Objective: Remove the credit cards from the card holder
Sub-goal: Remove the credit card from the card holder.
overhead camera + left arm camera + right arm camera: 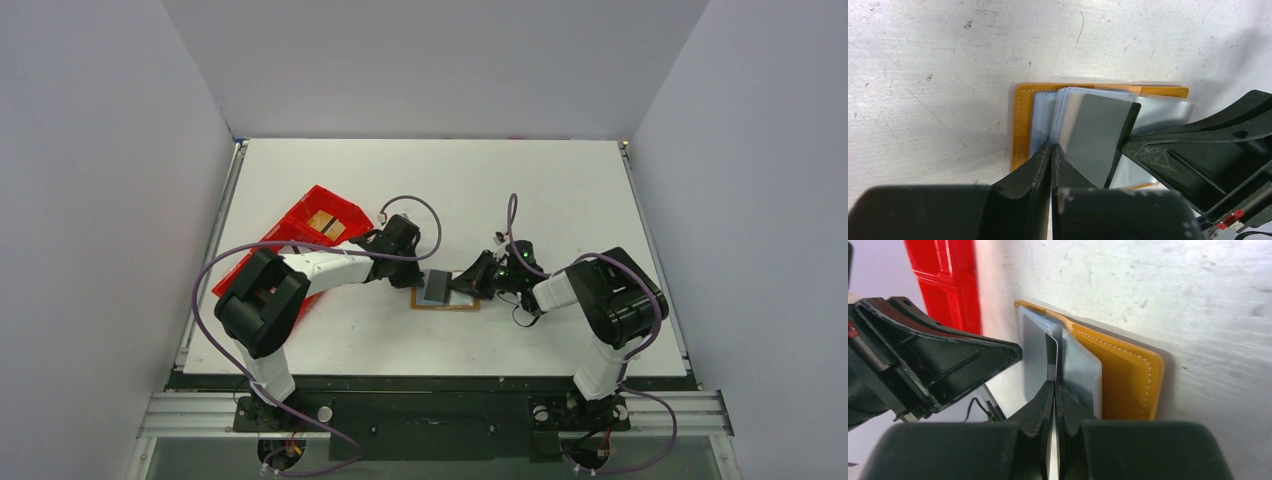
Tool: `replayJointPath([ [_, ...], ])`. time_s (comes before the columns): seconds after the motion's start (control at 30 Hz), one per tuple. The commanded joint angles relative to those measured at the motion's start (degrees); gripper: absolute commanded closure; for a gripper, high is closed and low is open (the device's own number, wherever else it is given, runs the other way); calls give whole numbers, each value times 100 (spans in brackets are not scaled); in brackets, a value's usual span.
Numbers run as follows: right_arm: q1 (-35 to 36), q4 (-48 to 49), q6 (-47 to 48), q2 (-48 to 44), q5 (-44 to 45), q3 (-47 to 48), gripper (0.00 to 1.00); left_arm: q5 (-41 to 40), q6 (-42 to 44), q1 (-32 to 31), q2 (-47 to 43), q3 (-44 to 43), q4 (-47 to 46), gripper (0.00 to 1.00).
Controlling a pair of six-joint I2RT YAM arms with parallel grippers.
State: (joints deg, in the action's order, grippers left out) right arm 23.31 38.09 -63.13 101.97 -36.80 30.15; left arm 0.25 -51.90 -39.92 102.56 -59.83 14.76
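Note:
The tan card holder (447,306) lies open on the table between my arms. In the left wrist view its tan cover (1019,120) holds clear sleeves (1042,120), and a pale grey credit card (1098,135) stands tilted up out of them. My left gripper (1052,147) is shut on the near edge of the sleeves. My right gripper (1054,385) is shut on the thin edge of the credit card (1051,352), next to the holder's tan cover (1128,375). From above, the left gripper (424,283) and the right gripper (465,288) flank the card (437,288).
A long red tray (300,235) lies at the left behind the left arm, with a tan object (325,222) inside; it also shows in the right wrist view (943,280). The white table (560,190) has raised edges and grey walls around it.

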Motion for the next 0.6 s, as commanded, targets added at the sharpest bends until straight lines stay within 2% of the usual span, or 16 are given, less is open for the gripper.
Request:
replayJointPath([
  [0.0, -134, -622, 709, -352, 139, 136, 100, -393, 136, -50, 424, 205, 646, 100],
  [0.2, -308, -1049, 1015, -536, 267, 92, 100, -393, 141, -46, 443, 192, 644, 100],
  [0.4, -362, -997, 1017, -526, 191, 44, 100, -389, 152, -49, 446, 195, 614, 100],
  [0.43, -362, -948, 993, -487, 133, 44, 99, -374, 160, -50, 466, 197, 610, 100],
  [0.53, -363, -642, 794, -405, 32, 17, 85, -349, 162, -66, 485, 185, 597, 100],
  [0.57, -358, -505, 745, -355, -16, 13, 84, -350, 163, -67, 486, 179, 593, 100],
])
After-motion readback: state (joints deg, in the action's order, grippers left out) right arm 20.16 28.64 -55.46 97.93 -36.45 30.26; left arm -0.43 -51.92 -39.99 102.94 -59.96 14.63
